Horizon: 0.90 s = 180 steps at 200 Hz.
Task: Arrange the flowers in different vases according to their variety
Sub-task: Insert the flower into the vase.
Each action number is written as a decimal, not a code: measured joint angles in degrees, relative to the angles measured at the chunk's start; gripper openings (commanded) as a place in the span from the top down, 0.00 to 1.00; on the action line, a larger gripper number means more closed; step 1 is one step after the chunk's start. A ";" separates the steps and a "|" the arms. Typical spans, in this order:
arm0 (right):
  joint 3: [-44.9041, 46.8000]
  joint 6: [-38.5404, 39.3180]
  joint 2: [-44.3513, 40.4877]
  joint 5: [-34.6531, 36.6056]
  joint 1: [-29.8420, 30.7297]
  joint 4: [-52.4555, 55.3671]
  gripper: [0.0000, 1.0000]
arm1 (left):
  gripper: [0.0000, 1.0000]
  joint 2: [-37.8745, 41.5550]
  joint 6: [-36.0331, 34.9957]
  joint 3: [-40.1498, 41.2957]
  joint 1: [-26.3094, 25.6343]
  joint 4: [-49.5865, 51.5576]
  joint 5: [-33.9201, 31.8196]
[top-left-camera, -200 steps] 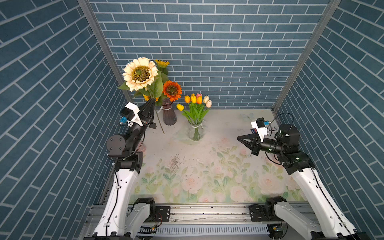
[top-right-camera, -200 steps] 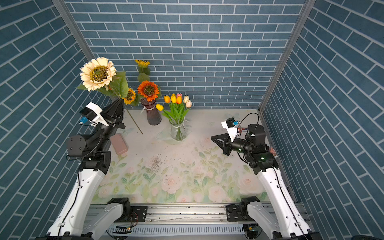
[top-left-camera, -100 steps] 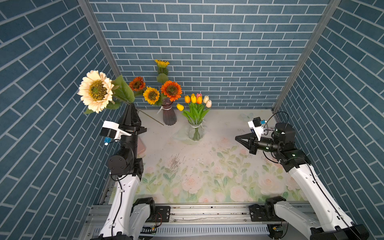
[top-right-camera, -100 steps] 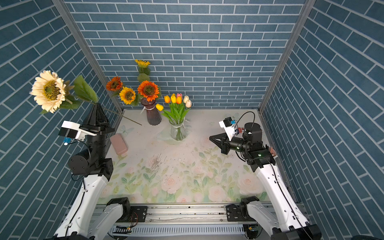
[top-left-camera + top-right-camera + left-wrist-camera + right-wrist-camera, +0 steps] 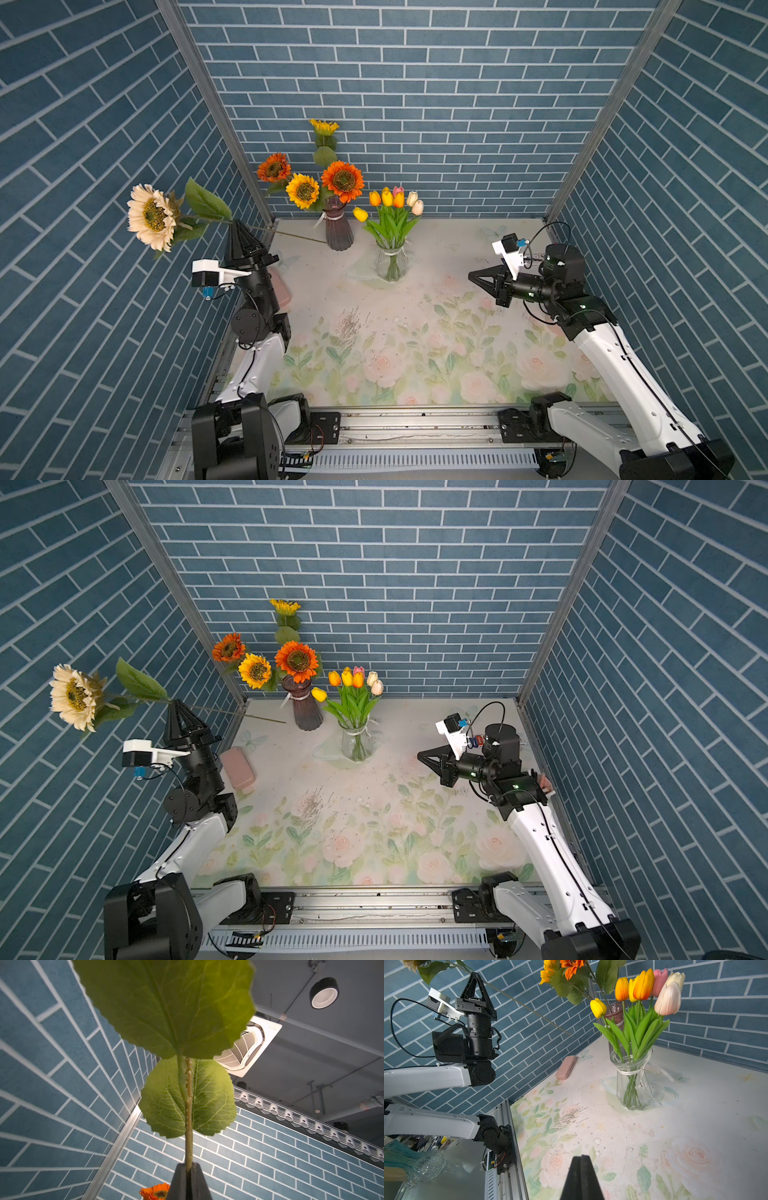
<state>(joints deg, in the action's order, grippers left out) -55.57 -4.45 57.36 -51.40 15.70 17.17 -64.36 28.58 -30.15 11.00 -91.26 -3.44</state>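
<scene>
My left gripper (image 5: pixel 237 223) (image 5: pixel 175 703) points upward at the left wall, shut on the thin stem of a cream sunflower (image 5: pixel 150 216) (image 5: pixel 73 697). Its head hangs out over the left wall and the stem's bare end (image 5: pixel 307 239) reaches toward the purple vase (image 5: pixel 338 229) (image 5: pixel 306 710). In the left wrist view the stem (image 5: pixel 188 1147) rises from the shut fingertips past two green leaves (image 5: pixel 187 1097). The purple vase holds orange and yellow sunflowers (image 5: pixel 343 181). The clear vase (image 5: pixel 390 262) (image 5: pixel 632 1086) holds several tulips (image 5: pixel 392 199) (image 5: pixel 643 987). My right gripper (image 5: pixel 471 275) (image 5: pixel 581 1156) is shut and empty, hovering right of the clear vase.
A flat pink case (image 5: pixel 237 766) (image 5: pixel 566 1067) lies on the floral mat (image 5: pixel 415 332) beside the left arm. Blue brick walls close in the left, back and right sides. A metal rail (image 5: pixel 415 428) runs along the front edge.
The left arm has swung the cream sunflower from in front of the purple vase out to the left and turned upright, so the head now hangs over the left wall. The right arm barely moved.
</scene>
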 measured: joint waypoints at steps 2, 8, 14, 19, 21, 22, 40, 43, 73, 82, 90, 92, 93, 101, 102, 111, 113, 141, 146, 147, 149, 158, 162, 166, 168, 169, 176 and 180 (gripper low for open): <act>-0.04 -0.02 0.13 0.04 0.00 0.02 0.97 | 1.00 -0.28 0.00 0.00 0.00 -0.09 -0.35; -0.15 0.00 0.44 0.15 0.00 0.07 0.97 | 1.00 -1.05 0.09 0.04 0.02 -0.24 -1.27; -0.24 0.00 0.72 0.22 0.00 0.11 0.97 | 1.00 -1.70 0.09 0.11 0.04 -0.35 -1.99; -0.35 0.00 0.96 0.31 0.00 0.22 0.97 | 1.00 -2.21 0.07 0.15 0.07 -0.37 -2.54; -0.42 0.00 1.05 0.37 0.00 0.22 0.97 | 1.00 -2.43 0.00 0.15 0.09 -0.37 -2.75; -0.42 0.00 1.09 0.39 0.00 0.24 0.97 | 1.00 -2.51 -0.02 0.15 0.09 -0.37 -2.84; -1.07 0.00 1.81 0.83 0.04 0.42 0.97 | 1.00 -4.22 -0.59 0.07 0.17 -0.68 -4.13; -1.14 0.00 1.90 0.87 0.04 0.39 0.97 | 1.00 -4.57 -0.81 -0.09 0.20 -0.74 -4.31; -1.31 -0.02 2.64 1.25 0.07 0.42 0.97 | 1.00 -9.31 -1.81 -4.42 0.31 -1.03 -5.33; -1.38 -0.02 3.10 1.38 0.11 0.42 0.97 | 1.00 -11.23 -2.05 -6.64 0.35 -1.03 -5.33; -1.42 -0.02 3.56 1.57 0.17 0.39 0.97 | 1.00 -12.87 -2.10 -8.61 0.37 -1.09 -5.33; -1.46 -0.04 3.65 1.62 0.20 0.42 0.97 | 1.00 -13.29 -2.08 -9.11 0.37 -1.14 -5.31; -1.46 -0.04 3.67 1.64 0.22 0.42 0.97 | 1.00 -13.42 -2.05 -9.29 0.37 -1.16 -5.31; -1.60 -0.04 4.17 1.81 0.37 0.44 0.97 | 1.00 -15.08 -2.12 -11.19 0.37 -1.18 -5.31; -1.62 -0.04 4.22 1.84 0.37 0.44 0.97 | 1.00 -15.39 -2.19 -11.52 0.39 -1.18 -5.33; -1.84 -0.07 4.68 2.10 0.52 0.42 0.97 | 1.00 -17.14 -2.25 -13.33 0.37 -1.22 -5.46; -1.92 -0.07 4.81 2.16 0.55 0.42 0.97 | 1.00 -17.35 -2.25 -13.60 0.37 -1.25 -5.49; -2.86 -0.07 6.05 2.95 0.81 0.68 0.97 | 1.00 -22.43 -2.49 -17.94 0.39 -1.20 -5.84; -3.13 -0.07 6.34 3.10 0.81 0.72 0.97 | 1.00 -23.30 -2.38 -18.71 0.37 -1.20 -5.92; -3.17 -0.07 6.38 3.13 0.81 0.70 0.97 | 1.00 -23.43 -2.38 -18.82 0.37 -1.18 -5.92; -3.28 -0.07 6.54 3.19 0.83 0.74 0.97 | 1.00 -23.82 -2.45 -19.17 0.39 -1.18 -5.99; -3.76 -0.09 7.10 3.43 0.85 0.87 0.97 | 1.00 -25.33 -2.23 -20.50 0.37 -1.20 -6.16; -3.96 -0.09 7.37 3.54 0.87 0.87 0.97 | 1.00 -26.10 -2.12 -21.22 0.39 -1.20 -6.23; -4.13 -0.09 7.61 3.63 0.90 0.87 0.97 | 1.00 -26.64 -1.97 -21.79 0.37 -1.20 -6.32; -4.24 -0.09 7.78 3.67 0.90 0.87 0.97 | 1.00 -27.06 -1.90 -22.16 0.39 -1.18 -6.43; -4.28 -0.09 7.85 3.69 0.92 0.87 0.97 | 1.00 -27.30 -1.88 -22.38 0.37 -1.18 -6.47; -4.68 -0.09 8.41 3.87 0.94 0.98 0.97 | 1.00 -28.41 -1.55 -23.52 0.37 -1.16 -6.67; -4.87 -0.09 8.68 3.96 0.98 1.03 0.97 | 1.00 -28.94 -1.25 -24.06 0.39 -1.16 -6.73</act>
<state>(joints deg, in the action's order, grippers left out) -60.45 -4.54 66.04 -47.44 16.69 18.20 -93.30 27.33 -54.22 11.40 -92.42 -10.17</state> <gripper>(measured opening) 0.040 0.070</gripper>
